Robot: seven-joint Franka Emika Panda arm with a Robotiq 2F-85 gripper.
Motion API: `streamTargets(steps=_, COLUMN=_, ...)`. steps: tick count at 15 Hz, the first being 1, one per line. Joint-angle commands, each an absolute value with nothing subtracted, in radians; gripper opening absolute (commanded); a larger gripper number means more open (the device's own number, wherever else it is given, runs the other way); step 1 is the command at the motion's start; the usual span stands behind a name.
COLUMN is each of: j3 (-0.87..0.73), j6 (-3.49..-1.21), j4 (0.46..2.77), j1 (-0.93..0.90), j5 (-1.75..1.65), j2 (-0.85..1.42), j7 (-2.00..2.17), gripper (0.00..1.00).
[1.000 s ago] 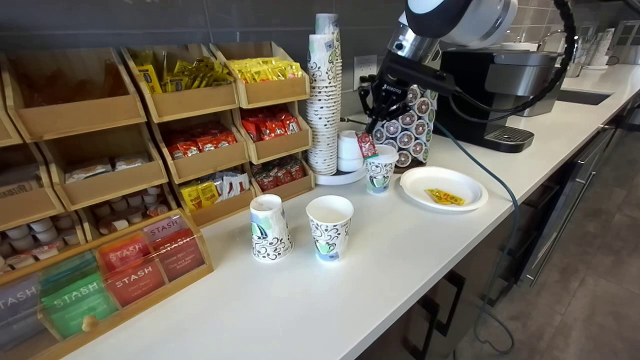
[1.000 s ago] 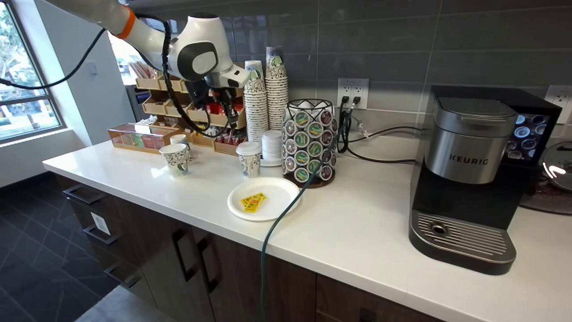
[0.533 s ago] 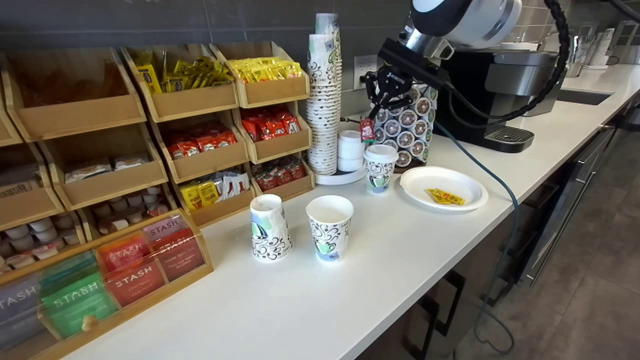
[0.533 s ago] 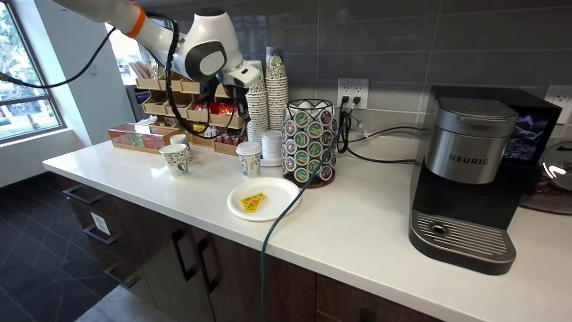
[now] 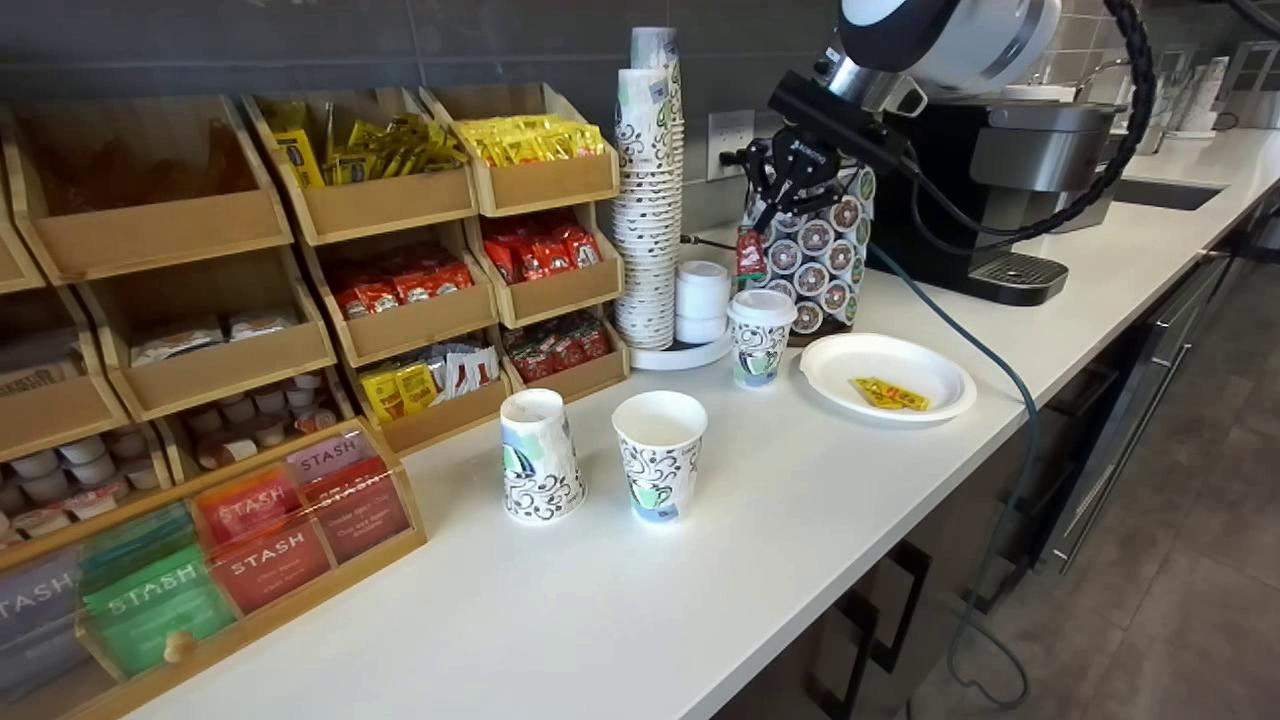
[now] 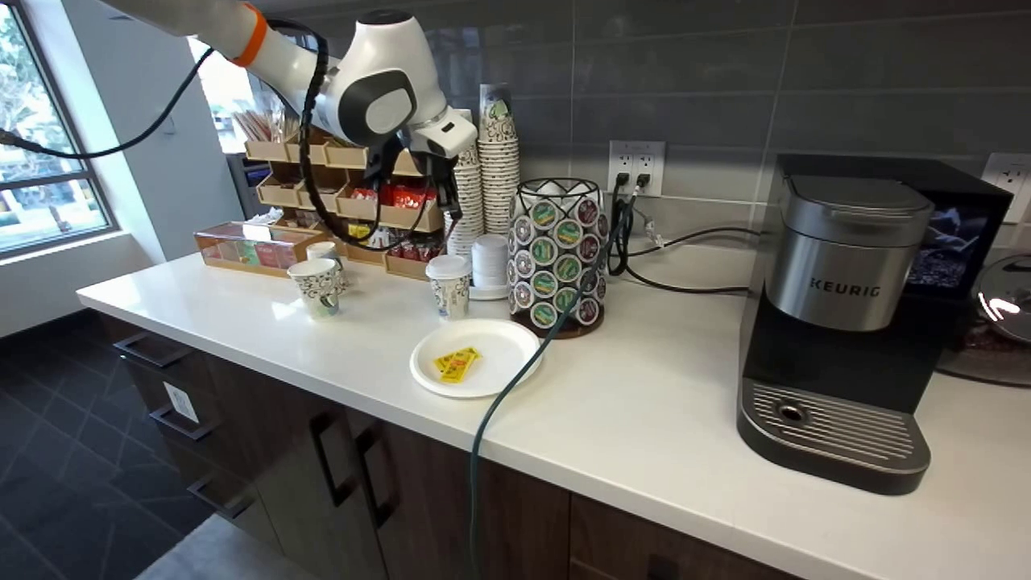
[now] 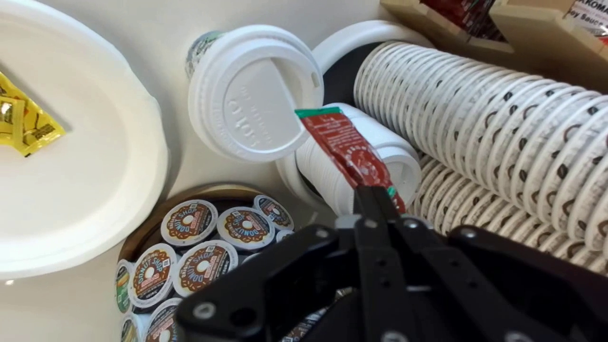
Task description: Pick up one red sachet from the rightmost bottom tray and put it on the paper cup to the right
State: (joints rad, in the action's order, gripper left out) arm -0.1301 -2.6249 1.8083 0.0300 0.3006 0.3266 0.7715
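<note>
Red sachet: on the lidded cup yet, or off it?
Off: the red sachet hangs from the gripper; in an exterior view a gap separates it from the lidded cup.

Gray wall tiles [image 6: 685,64] back the white countertop [image 6: 660,403], brown cabinets [image 6: 435,499] under its front edge, a daylit window [image 6: 28,105] beyond one corner

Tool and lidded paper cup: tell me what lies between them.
The red sachet, pinched in the tool: an exterior view shows it there, a narrow gap visible between its lower end and the white lid of the paper cup.
</note>
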Motion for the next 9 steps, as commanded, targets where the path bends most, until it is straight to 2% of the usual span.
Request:
streamTargets(steps=1, j3=-0.123, j6=-2.623, j4=1.810, j1=0.037, j5=0.299, j2=0.323, j7=0.768, gripper=0.01)
streamTargets(steps=9, j3=-0.146, j6=-2.549, j4=1.820, j1=0.022, j5=0.269, j2=0.316, j7=0.900, gripper=0.00)
